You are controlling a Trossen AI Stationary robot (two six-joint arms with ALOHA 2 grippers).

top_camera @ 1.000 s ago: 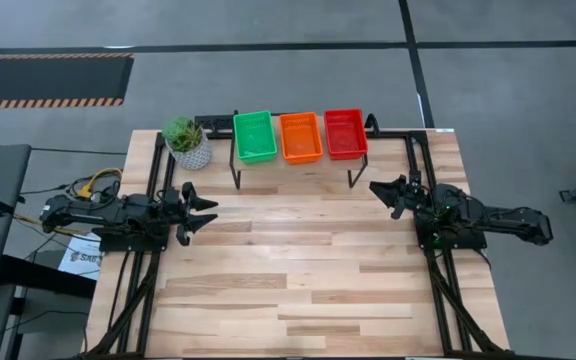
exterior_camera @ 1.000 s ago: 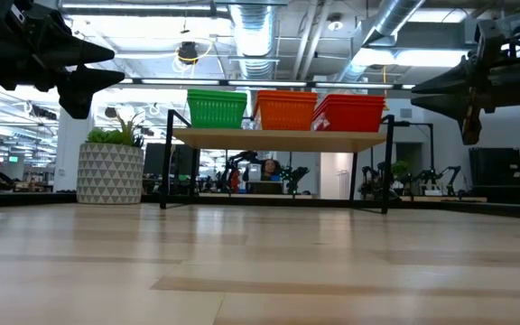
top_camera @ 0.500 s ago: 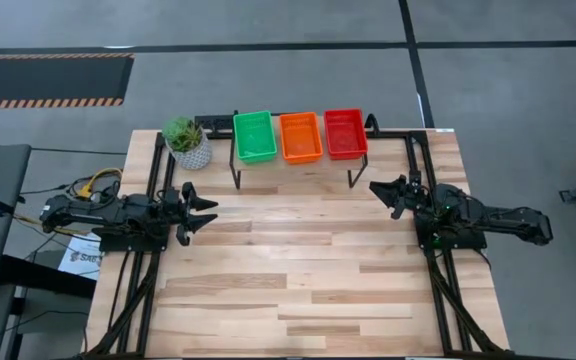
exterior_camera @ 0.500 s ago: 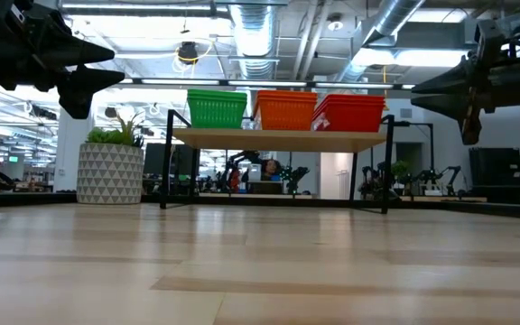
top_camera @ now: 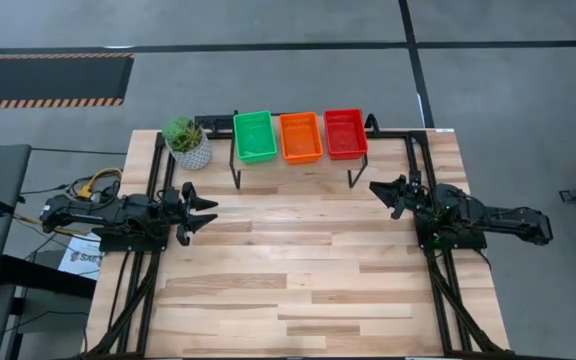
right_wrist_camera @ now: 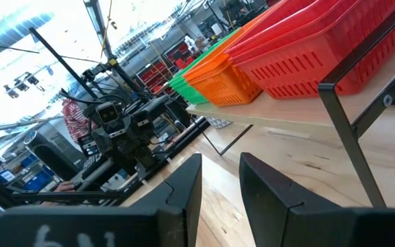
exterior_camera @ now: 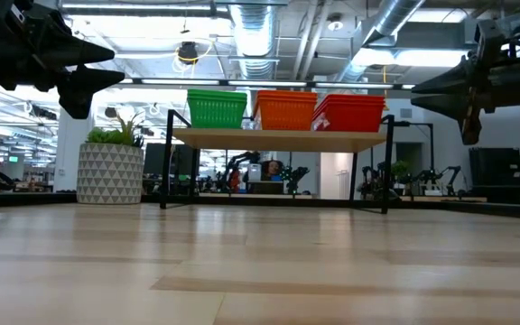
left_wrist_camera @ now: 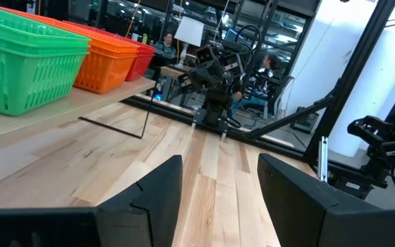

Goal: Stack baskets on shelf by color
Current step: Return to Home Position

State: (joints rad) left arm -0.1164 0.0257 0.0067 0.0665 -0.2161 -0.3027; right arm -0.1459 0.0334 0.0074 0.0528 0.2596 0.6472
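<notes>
Three stacks of mesh baskets stand side by side on the shelf [top_camera: 293, 160] at the table's far edge: green baskets [top_camera: 254, 136] on the left, orange baskets [top_camera: 300, 137] in the middle, red baskets [top_camera: 345, 133] on the right. They rest by their bottoms on the light-wood board [exterior_camera: 278, 139]. My left gripper [top_camera: 208, 207] hovers open over the table's left side, pointing right. My right gripper [top_camera: 380, 193] hovers open at the right side, near the shelf's right leg, pointing left and far. Neither holds anything.
A potted plant [top_camera: 186, 141] in a patterned white pot stands at the far left corner, beside the shelf. The plank tabletop [top_camera: 298, 270] stretches bare in front of the shelf. Black frame rails [top_camera: 423, 160] run along the table's sides. People sit in the room beyond.
</notes>
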